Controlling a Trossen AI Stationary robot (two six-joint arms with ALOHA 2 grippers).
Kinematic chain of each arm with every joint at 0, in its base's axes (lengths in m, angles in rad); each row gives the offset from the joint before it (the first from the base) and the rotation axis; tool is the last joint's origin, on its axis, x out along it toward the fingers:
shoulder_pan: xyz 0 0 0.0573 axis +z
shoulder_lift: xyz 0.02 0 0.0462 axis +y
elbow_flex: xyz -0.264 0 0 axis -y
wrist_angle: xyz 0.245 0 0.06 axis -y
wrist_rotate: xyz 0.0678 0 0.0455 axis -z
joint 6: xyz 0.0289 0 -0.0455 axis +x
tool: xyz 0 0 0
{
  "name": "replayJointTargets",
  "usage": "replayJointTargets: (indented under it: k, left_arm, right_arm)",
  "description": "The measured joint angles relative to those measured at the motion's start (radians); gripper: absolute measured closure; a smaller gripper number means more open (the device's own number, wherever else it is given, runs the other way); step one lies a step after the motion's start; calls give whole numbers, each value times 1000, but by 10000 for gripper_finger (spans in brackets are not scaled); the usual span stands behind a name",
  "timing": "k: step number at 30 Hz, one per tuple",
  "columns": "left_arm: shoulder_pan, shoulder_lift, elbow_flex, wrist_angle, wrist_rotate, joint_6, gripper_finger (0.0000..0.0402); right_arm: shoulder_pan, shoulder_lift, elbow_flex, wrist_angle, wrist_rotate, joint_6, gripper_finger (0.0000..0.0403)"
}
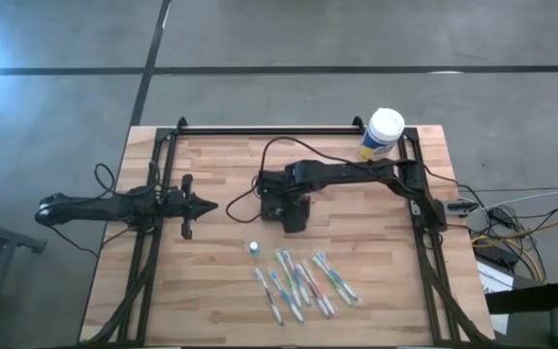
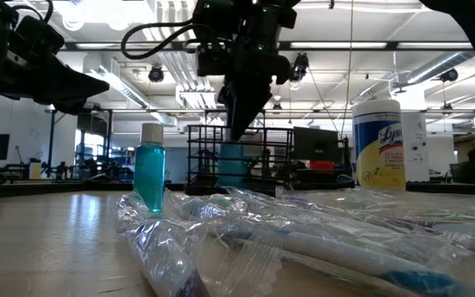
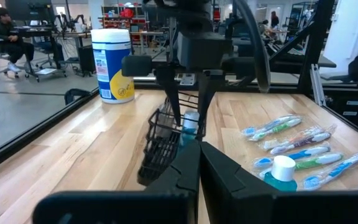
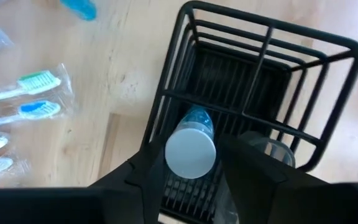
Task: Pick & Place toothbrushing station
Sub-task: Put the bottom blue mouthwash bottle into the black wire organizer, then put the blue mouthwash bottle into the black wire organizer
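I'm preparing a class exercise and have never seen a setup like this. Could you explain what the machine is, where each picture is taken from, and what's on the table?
Two dark robot arms work at a wooden table. One picture looks down from above, one looks level across the tabletop, and one comes from each wrist. The right gripper hangs over a black wire holder, its fingers apart either side of a small white-capped blue bottle standing inside. The left gripper waits shut at the side. Bagged toothbrushes, another small blue bottle and a wipes canister also sit there.
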Motion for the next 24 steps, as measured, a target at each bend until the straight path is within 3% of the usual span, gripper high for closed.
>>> replayJointTargets:
  k: [24]
  left_arm:
    - [0, 0, 0, 0, 0, 0, 387]
  right_arm:
    - [-1, -17, 20, -26, 3, 21, 237]
